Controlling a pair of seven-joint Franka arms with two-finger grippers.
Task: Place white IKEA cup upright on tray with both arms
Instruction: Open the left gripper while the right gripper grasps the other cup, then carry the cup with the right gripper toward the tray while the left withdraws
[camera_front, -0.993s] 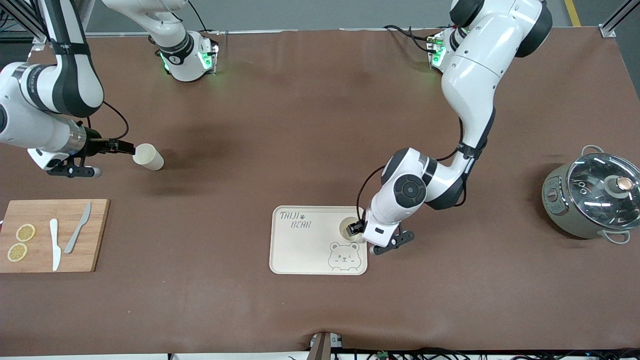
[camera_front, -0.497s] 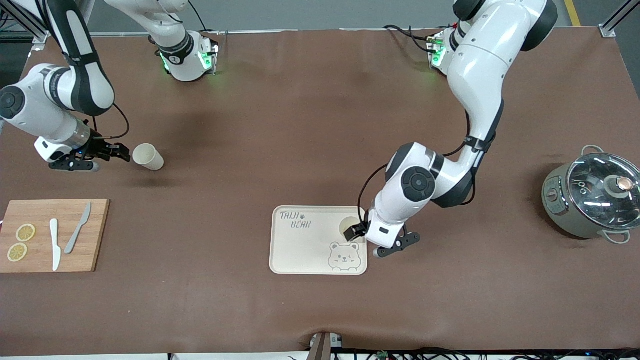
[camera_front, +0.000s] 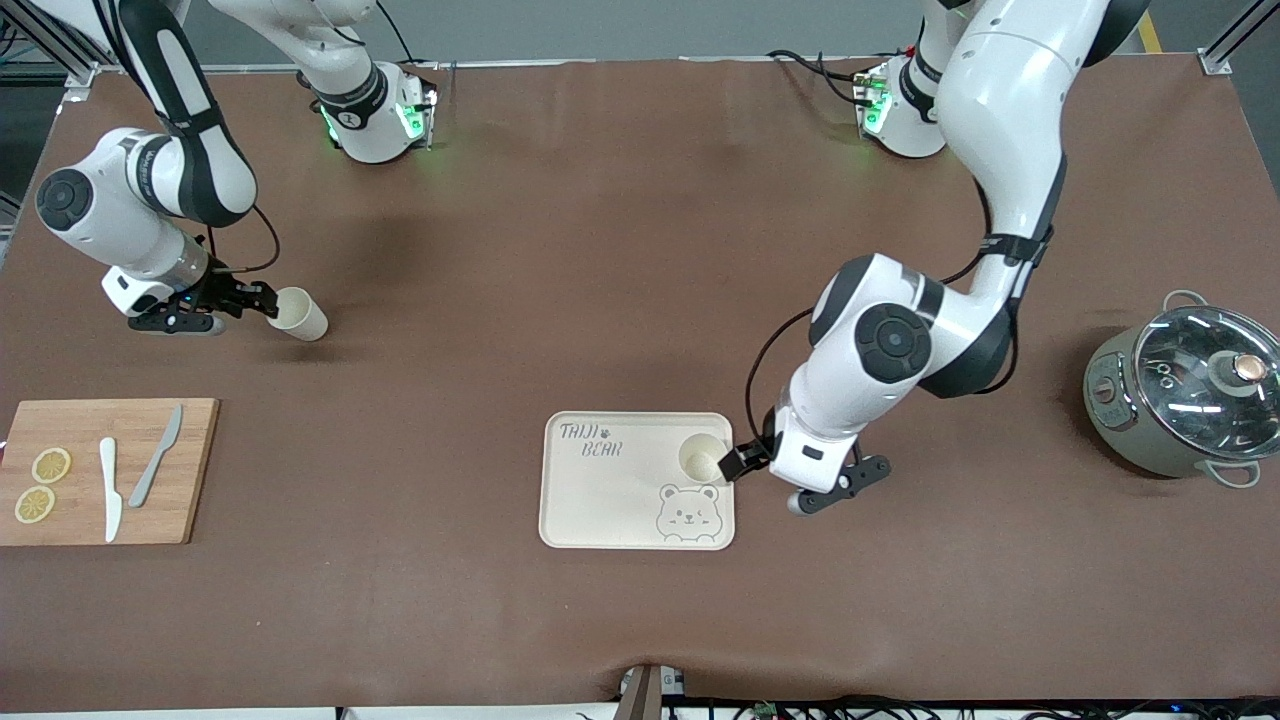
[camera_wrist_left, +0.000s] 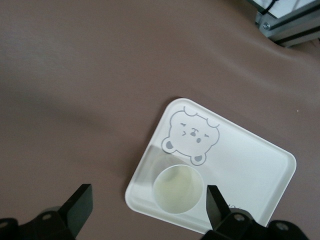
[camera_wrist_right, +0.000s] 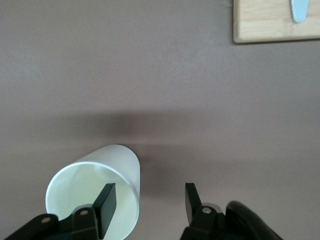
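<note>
On the cream tray (camera_front: 610, 500) in the middle of the table, one white cup (camera_front: 702, 457) stands upright with its mouth facing up. It sits in the tray corner toward the left arm's end of the table, just above the grey bear face (camera_front: 688, 513). The words "TAIJI BEAR" (camera_front: 592, 440) are at the tray's corner toward the right arm's end.

The left gripper (camera_front: 742, 462) hangs over the tray's edge, just beside this cup. In the left wrist view its two black fingers (camera_wrist_left: 79, 206) are spread wide and hold nothing, and the cup (camera_wrist_left: 177, 189) shows between them, lower down on the tray (camera_wrist_left: 250, 155).

A second white cup (camera_front: 298, 313) lies tipped on its side on the brown table (camera_front: 600, 250), well apart from the tray, toward the right arm's end. The right gripper (camera_front: 262, 298) is at this cup's open mouth. In the right wrist view its fingers (camera_wrist_right: 105, 201) are apart, and one finger reaches into the cup's mouth (camera_wrist_right: 95, 196) while the other stays outside the wall. They do not squeeze it.

A wooden cutting board (camera_front: 105, 470) lies nearer to the front camera than this cup. It holds two lemon slices (camera_front: 42, 484), a white knife (camera_front: 109, 487) and a grey knife (camera_front: 155, 455). A grey pot (camera_front: 1180, 398) with a glass lid stands at the left arm's end of the table.
</note>
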